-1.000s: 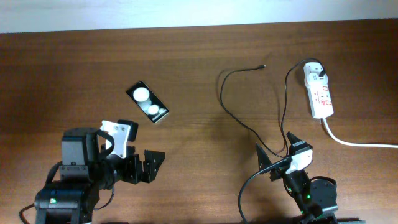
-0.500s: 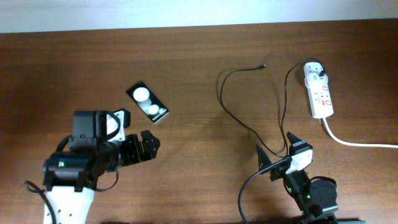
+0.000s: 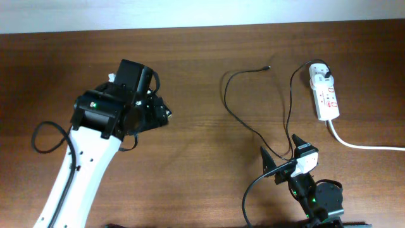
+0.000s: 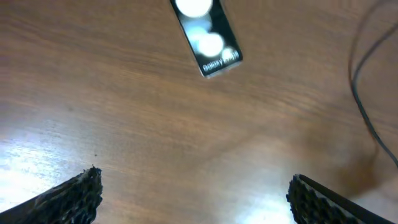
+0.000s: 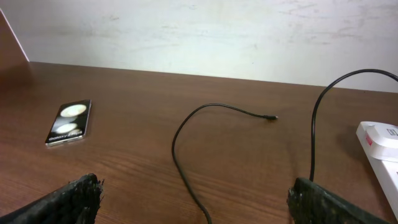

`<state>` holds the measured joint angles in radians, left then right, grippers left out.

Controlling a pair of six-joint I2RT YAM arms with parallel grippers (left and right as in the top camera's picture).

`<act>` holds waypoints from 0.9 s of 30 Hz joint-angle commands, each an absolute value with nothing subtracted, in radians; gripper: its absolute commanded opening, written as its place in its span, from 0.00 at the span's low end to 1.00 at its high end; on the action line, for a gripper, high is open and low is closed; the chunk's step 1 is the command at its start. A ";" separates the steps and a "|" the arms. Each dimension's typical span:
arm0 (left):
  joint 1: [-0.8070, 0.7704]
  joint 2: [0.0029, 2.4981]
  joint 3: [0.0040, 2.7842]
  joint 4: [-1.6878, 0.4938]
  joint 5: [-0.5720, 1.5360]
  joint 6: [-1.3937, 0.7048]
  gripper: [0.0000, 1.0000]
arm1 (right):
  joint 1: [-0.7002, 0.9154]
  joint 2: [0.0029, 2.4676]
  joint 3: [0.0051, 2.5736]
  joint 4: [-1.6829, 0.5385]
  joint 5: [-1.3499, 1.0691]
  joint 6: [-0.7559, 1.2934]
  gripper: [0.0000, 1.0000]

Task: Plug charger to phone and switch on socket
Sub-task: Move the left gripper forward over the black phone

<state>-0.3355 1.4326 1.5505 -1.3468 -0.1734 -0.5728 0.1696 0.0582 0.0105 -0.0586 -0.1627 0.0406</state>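
Observation:
The phone (image 4: 206,34) lies flat on the wooden table, its two bright spots showing at the top of the left wrist view; it also shows in the right wrist view (image 5: 68,122). In the overhead view my left arm covers it. My left gripper (image 3: 157,107) is open and empty, hovering just short of the phone (image 4: 196,196). The charger cable (image 3: 225,95) snakes across the table, its connector tip (image 3: 267,67) lying free and its plug (image 3: 326,75) in the socket (image 3: 324,95). My right gripper (image 3: 281,152) is open and empty, with the cable passing between its fingers (image 5: 196,199).
A thick white cord (image 3: 361,144) runs from the socket to the right edge. A light wall stands behind the table's far edge (image 5: 186,31). The socket's far end shows at the right of the right wrist view (image 5: 380,149).
My left arm has swung forward and up from the front left and now hangs over the phone, hiding it from overhead. The right arm, cable and socket have not moved.

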 commanded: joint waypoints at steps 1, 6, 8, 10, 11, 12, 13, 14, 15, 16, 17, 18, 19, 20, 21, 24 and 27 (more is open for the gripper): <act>-0.339 1.434 1.576 -1.313 -0.230 -0.625 0.99 | 0.163 0.054 0.006 -0.064 -0.171 0.033 0.99; -0.339 1.447 1.572 -1.266 -0.289 -0.625 0.99 | 0.163 0.054 0.006 -0.064 -0.171 0.033 0.99; -0.337 1.479 1.572 -1.265 -0.297 -0.672 0.99 | 0.163 0.054 0.006 -0.064 -0.171 0.033 0.99; -0.337 1.544 1.572 -1.265 -0.330 -0.769 0.99 | 0.163 0.054 0.006 -0.064 -0.171 0.033 0.99; -0.337 1.580 1.572 -1.262 -0.356 -0.809 0.99 | 0.163 0.054 0.006 -0.064 -0.171 0.033 0.99; -0.337 1.600 1.572 -1.257 -0.364 -0.822 0.99 | 0.163 0.054 0.006 -0.064 -0.171 0.033 0.99; -0.331 1.628 1.572 -1.242 -0.363 -0.823 0.99 | 0.163 0.054 0.006 -0.064 -0.171 0.033 0.99; -0.313 1.653 1.572 -1.239 -0.361 -0.853 0.99 | 0.163 0.054 0.006 -0.064 -0.171 0.033 0.99; -0.289 1.668 1.572 -1.238 -0.342 -0.853 0.99 | 0.163 0.054 0.006 -0.064 -0.171 0.033 0.99; -0.258 1.676 1.572 -1.238 -0.307 -0.852 0.99 | 0.163 0.054 0.006 -0.064 -0.171 0.033 0.99; -0.195 1.682 1.572 -1.238 -0.225 -0.852 0.99 | 0.163 0.054 0.006 -0.064 -0.171 0.033 0.99; -0.152 1.683 1.572 -1.238 -0.169 -0.847 0.99 | 0.163 0.054 0.006 -0.064 -0.171 0.033 0.99; -0.118 1.683 1.572 -1.235 -0.106 -0.820 0.99 | 0.163 0.054 0.006 -0.064 -0.171 0.033 0.99; -0.100 1.683 1.572 -1.231 -0.072 -0.793 0.99 | 0.163 0.054 0.006 -0.064 -0.171 0.033 0.99; -0.093 1.683 1.572 -1.227 -0.067 -0.783 0.99 | 0.163 0.054 0.006 -0.064 -0.171 0.033 0.99; -0.094 1.683 1.573 -1.171 -0.047 -0.757 0.99 | 0.163 0.054 0.006 -0.064 -0.171 0.033 0.99; -0.093 1.683 1.575 -1.125 -0.047 -0.744 1.00 | 0.163 0.054 0.006 -0.064 -0.171 0.033 0.99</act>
<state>-0.0940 1.6775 1.5536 -1.1454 -0.0586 -0.7734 0.1696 0.0582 0.0105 -0.0582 -0.1627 0.0402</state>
